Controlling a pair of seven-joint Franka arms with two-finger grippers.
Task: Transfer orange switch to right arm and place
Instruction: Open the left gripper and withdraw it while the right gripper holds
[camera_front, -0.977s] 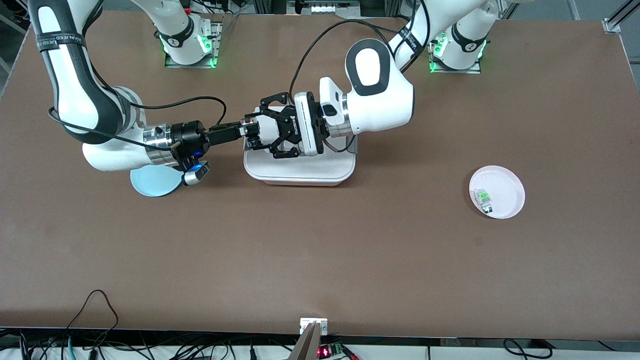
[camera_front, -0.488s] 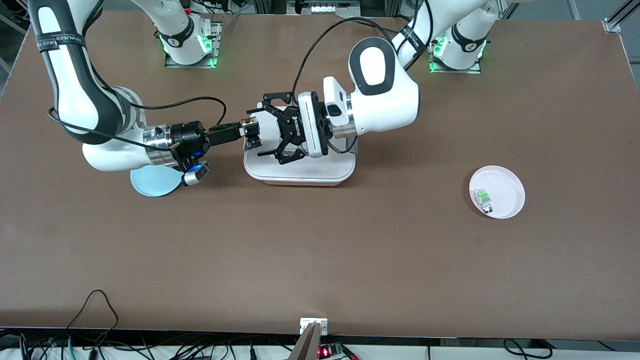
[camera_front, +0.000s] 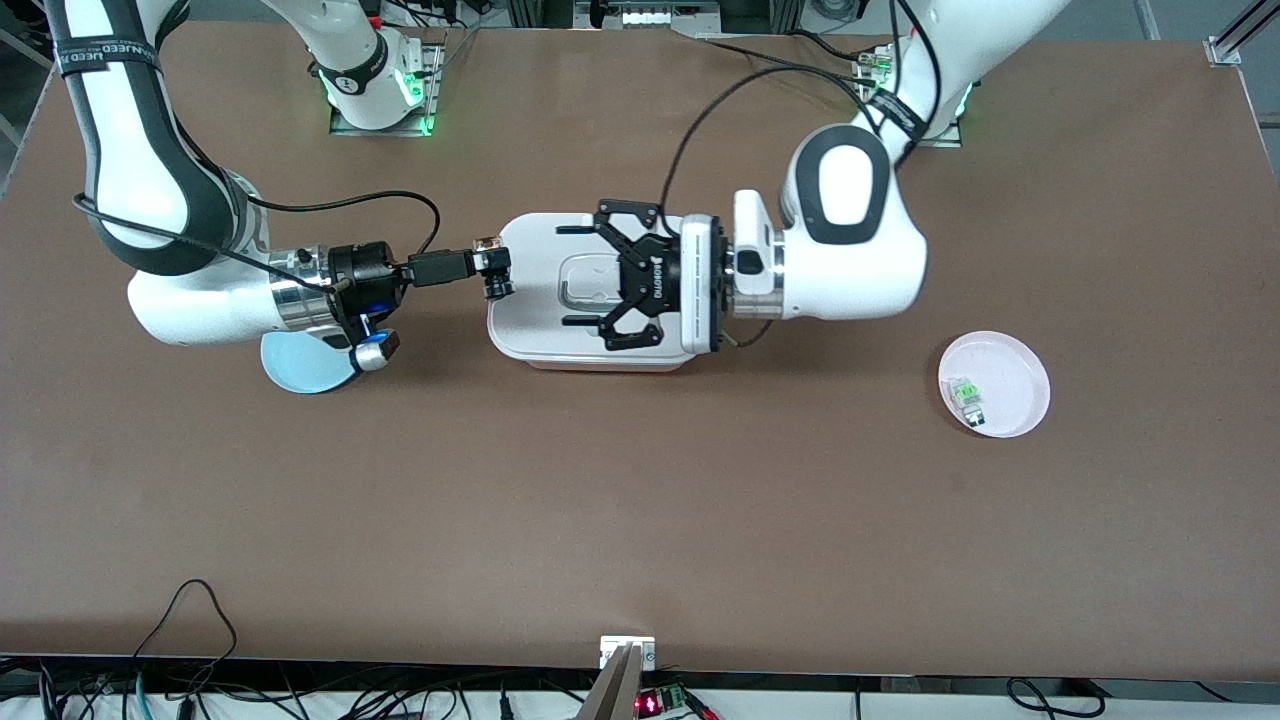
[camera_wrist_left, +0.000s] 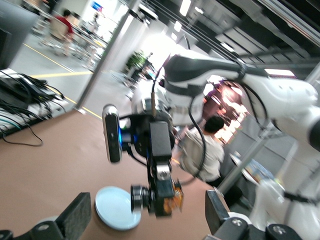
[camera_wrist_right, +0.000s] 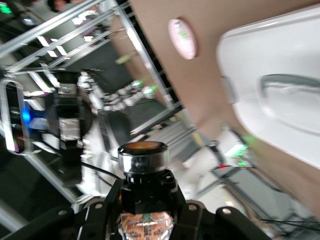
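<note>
The orange switch (camera_front: 494, 270), a tiny black cylinder with an orange end, sits in my right gripper (camera_front: 496, 266), which is shut on it high above the edge of a white lidded box at the right arm's end. My left gripper (camera_front: 573, 275) is open and empty over the box, apart from the switch and facing it. In the left wrist view the switch (camera_wrist_left: 156, 196) shows in the right gripper between my left fingers (camera_wrist_left: 76, 214). In the right wrist view the switch (camera_wrist_right: 143, 162) sits in the right gripper (camera_wrist_right: 145, 200).
A light blue plate (camera_front: 300, 365) lies under the right wrist and also shows in the left wrist view (camera_wrist_left: 112, 210). A pink plate (camera_front: 1010, 362) with a clear-and-green component (camera_front: 968, 395) lies toward the left arm's end of the table.
My left gripper has opened and drawn back from the switch toward the left arm's end. The switch stays in the right gripper, which has barely moved.
</note>
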